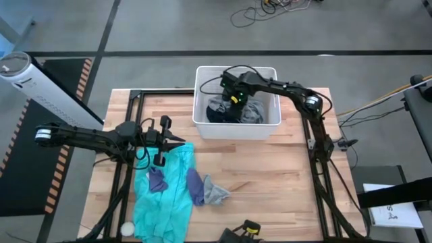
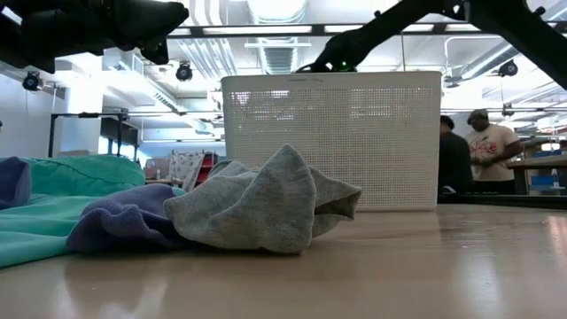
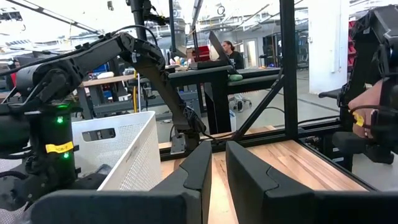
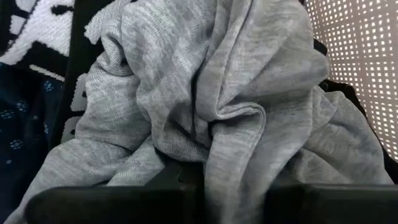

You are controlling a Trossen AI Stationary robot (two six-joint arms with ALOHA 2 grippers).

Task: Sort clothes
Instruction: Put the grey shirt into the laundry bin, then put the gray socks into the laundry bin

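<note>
The right hand [image 1: 234,98] reaches down into the white slatted plastic basket [image 1: 202,121], its fingers clenched on a fold of the soft grey knit garment [image 4: 205,106], which lies on the dark white-printed garment [image 4: 31,31] and the navy patterned one [image 4: 18,137]. The left hand [image 1: 177,140] hovers over the wooden tabletop [image 1: 270,175] near the large turquoise garment [image 1: 165,196], fingers nearly together and grasping nothing. A small purple piece lies on that garment, and another and a grey sock-like piece [image 2: 257,208] lie beside it. The pinch looks shallow, so the fabric could slip, or neighbouring clothes could drag along and snag the basket's rim.
</note>
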